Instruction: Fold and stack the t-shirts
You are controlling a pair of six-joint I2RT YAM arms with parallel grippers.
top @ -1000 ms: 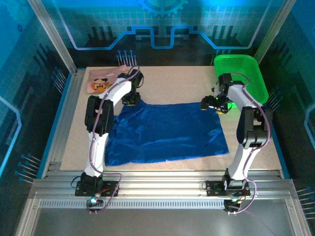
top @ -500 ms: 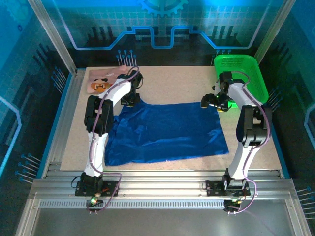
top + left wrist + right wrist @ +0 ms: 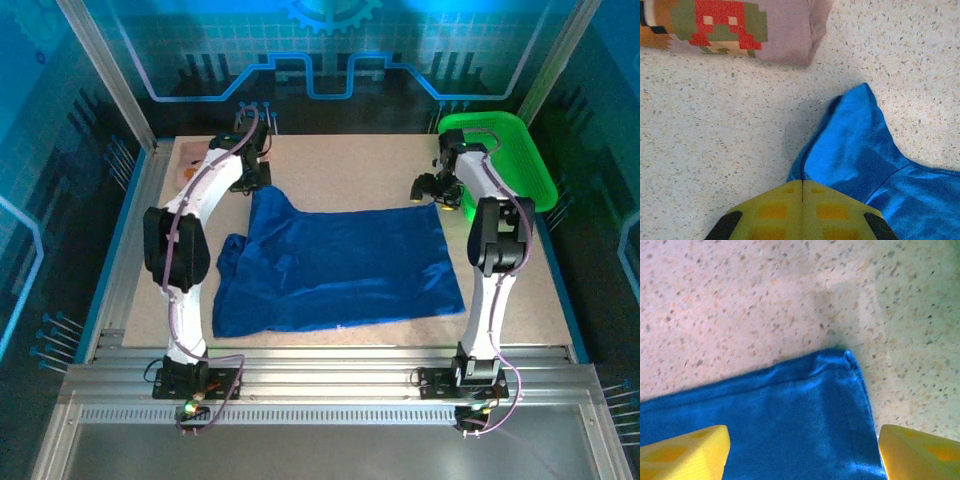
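Left arm is reaching way further back than it was a second ago, and it's dragging a corner of the blue t-shirt (image 3: 340, 265) along, so that corner is now sticking up as a peak toward the far-left side of the table (image 3: 350, 160). The left gripper (image 3: 802, 189) is pinching with its yellow fingers (image 3: 775, 212) pressed fully together, and blue fabric is coming out right from under them, so it's gripping the shirt. The pink t-shirt (image 3: 785, 35), with its blocky red and green print, is sitting folded just past that blue corner, not touching it.

Right arm is also sitting a bit further back now, beside the green basket (image 3: 530, 150). The right gripper (image 3: 802, 440) is hanging with its fingers spread wide, straddling the shirt's far-right corner, which is lying flat on the table. Most of the blue shirt is lying spread out mid-table with some bunching along its left edge.
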